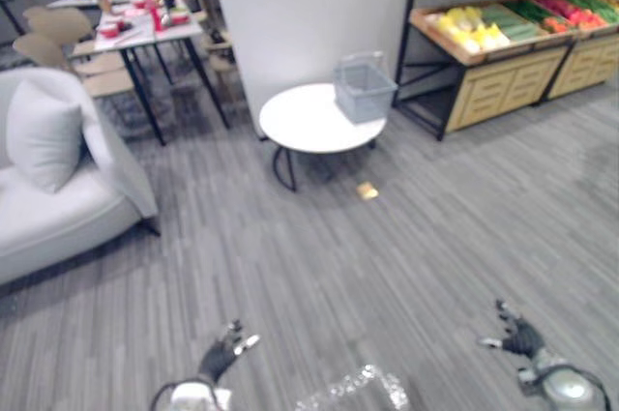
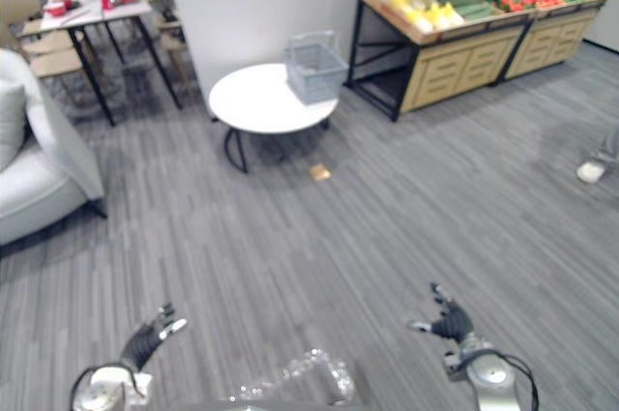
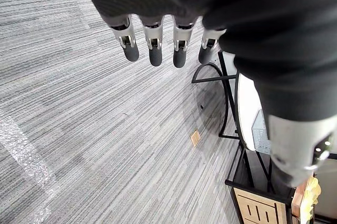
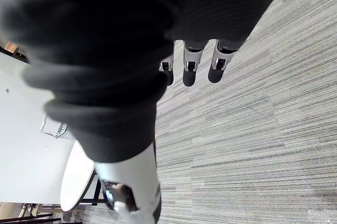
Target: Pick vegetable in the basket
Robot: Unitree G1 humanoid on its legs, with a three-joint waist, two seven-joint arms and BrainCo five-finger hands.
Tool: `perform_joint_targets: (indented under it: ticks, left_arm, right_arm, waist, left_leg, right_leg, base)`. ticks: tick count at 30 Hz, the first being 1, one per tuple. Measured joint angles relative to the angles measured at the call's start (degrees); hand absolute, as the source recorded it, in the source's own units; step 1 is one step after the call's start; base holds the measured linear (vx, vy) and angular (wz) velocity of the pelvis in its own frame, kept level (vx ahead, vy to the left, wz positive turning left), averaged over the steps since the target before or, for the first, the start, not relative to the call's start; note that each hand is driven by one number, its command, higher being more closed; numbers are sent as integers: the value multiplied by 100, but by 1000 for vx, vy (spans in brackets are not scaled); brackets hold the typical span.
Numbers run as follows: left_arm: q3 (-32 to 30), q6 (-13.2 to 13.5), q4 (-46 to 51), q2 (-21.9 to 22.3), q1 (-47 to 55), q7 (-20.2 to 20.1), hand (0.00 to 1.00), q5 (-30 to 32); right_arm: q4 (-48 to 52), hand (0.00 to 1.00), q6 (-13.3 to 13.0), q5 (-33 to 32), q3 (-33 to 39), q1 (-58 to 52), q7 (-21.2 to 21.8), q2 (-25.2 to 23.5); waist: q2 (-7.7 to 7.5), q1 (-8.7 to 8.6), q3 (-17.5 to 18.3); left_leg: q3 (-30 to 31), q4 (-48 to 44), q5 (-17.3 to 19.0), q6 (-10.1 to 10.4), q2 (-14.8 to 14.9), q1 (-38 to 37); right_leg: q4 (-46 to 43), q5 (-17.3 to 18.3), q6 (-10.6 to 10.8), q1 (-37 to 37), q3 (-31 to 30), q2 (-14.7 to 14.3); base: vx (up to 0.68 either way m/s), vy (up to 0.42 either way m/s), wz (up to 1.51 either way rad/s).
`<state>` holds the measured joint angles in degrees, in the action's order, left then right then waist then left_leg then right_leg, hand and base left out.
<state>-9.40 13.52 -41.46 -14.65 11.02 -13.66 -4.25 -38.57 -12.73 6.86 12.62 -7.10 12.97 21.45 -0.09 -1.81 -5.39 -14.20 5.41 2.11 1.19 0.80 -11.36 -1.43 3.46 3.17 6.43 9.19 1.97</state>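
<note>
A grey wire basket (image 1: 364, 91) stands on the right side of a round white table (image 1: 309, 121) some way ahead of me. Behind it to the right, a wooden produce stand (image 1: 503, 29) holds yellow, green and red vegetables (image 1: 471, 29) in sloped trays. My left hand (image 1: 221, 355) hangs low over the floor at the lower left, fingers (image 3: 154, 50) straight and holding nothing. At the lower right my right hand (image 1: 522, 338) is likewise open and holds nothing, its fingers (image 4: 190, 72) straight above the floor.
A white sofa (image 1: 58, 179) with a cushion stands at the left. Behind it are a dining table (image 1: 145, 29) with dishes, and chairs. A white wall column (image 1: 309, 14) rises behind the round table. A small tan scrap (image 1: 368, 190) lies on the grey plank floor.
</note>
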Motion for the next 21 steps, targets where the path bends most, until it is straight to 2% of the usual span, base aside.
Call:
perform_joint_targets:
  ticks: [3,5,7,9,10,11,12,13,14,15,16,18,19,20,21]
  left_arm:
    - [1,-1,-4,-3,-4,4,0,0]
    - [1,-25,-4,-6,-14,5,0,-5]
    - [5,-30,-7,-7,-62,5,0,-5]
    - [19,-22,-84,1,-96,90,0,-4]
    - [20,-22,-163,5,-95,137,0,-5]
    - [17,-23,-228,5,-13,230,0,-10]
    - [22,-26,-228,6,31,245,0,-12]
    - [30,-35,-250,25,33,239,0,-8]
    - [15,-42,-249,87,39,216,0,-6]
    - [2,-42,-251,130,53,211,0,-6]
    - [1,-44,-269,213,122,199,0,1]
    - [2,-28,-267,376,253,202,0,3]
    - [-1,-16,-265,439,307,209,0,3]
    - [-4,37,-262,481,428,218,0,5]
    - [-7,50,-262,498,478,221,0,8]
  right_arm:
    - [-15,0,-1,5,-227,10,-10,-6]
    - [-17,0,-1,3,-387,22,-21,-27]
    - [-24,0,-6,3,-439,63,-24,-34]
    - [-30,0,-35,17,-472,131,-58,-17]
    - [-24,0,-51,81,-510,141,-92,-6]
    - [16,0,-59,195,-685,164,-130,31]
    - [42,0,-63,207,-729,159,-128,38]
    - [64,0,-46,213,-779,109,-129,20]
    - [123,0,-30,217,-811,72,-118,17]
    - [181,0,-31,217,-812,76,-118,15]
    - [238,0,-32,216,-798,121,-125,8]
    - [321,0,-33,214,-692,149,-126,9]
    - [391,0,-33,213,-627,179,-123,9]
    - [429,0,-54,207,-618,301,-95,12]
    - [435,0,-60,206,-609,352,-73,15]
  waist:
    - [-22,7,-20]
    - [-43,18,-56]
    - [-49,21,-116]
    - [85,42,-207]
    - [134,45,-234]
    - [150,66,-311]
    - [159,58,-385]
    - [181,33,-496]
    - [129,55,-598]
    - [75,97,-691]
    - [36,138,-788]
    - [88,140,-807]
    - [130,151,-814]
    - [202,195,-789]
    - [239,233,-768]
  left_leg:
    - [-64,-65,31,20,8,-58]
    - [-79,-402,216,22,37,37]
    - [-93,-1056,578,39,124,369]
    - [-270,-2276,1281,152,505,982]
    - [-316,-2508,1420,186,620,1078]
    - [-472,-2979,1605,305,814,1189]
    - [-480,-3314,1641,272,929,1263]
    - [-526,-4264,1466,195,1207,1601]
    - [-354,-5130,934,79,1332,2046]
    - [-291,-5429,838,63,1293,2229]
    - [-204,-5430,1008,160,1186,2333]
    - [-232,-4765,1134,229,939,2411]
    - [-262,-4124,1078,255,799,2415]
    - [-317,-2906,751,313,640,2414]
    - [-368,-2462,606,304,635,2417]
  right_leg:
    - [-235,116,4,-36,-37,22]
    - [-492,258,-5,-104,-48,61]
    - [-785,437,-43,-267,-50,86]
    - [-1390,757,-162,-590,-52,-23]
    - [-1593,818,-210,-670,-48,-91]
    - [-2003,1069,-349,-832,-52,-76]
    - [-2089,1179,-379,-831,-76,-105]
    - [-2192,1291,-408,-813,-52,-164]
    - [-2219,1333,-424,-771,-119,-155]
    - [-2216,1349,-450,-692,-197,-137]
    - [-2217,1370,-483,-585,-295,-65]
    - [-2135,1415,-450,-430,-427,1]
    - [-2050,1421,-440,-360,-486,23]
    - [-1904,1425,-433,-297,-567,10]
    - [-1870,1440,-406,-288,-638,-28]
  base:
    - [-10,-11,-6]
    - [-58,-21,-3]
    - [-118,-49,-1]
    - [-52,-76,-14]
    - [27,-89,-37]
    - [30,-57,-27]
    - [23,-30,-13]
    - [7,-54,-3]
    - [31,-75,-12]
    - [113,-78,-35]
    - [167,-12,-35]
    - [176,37,-28]
    - [226,123,-35]
    - [191,111,-42]
    - [210,146,-53]
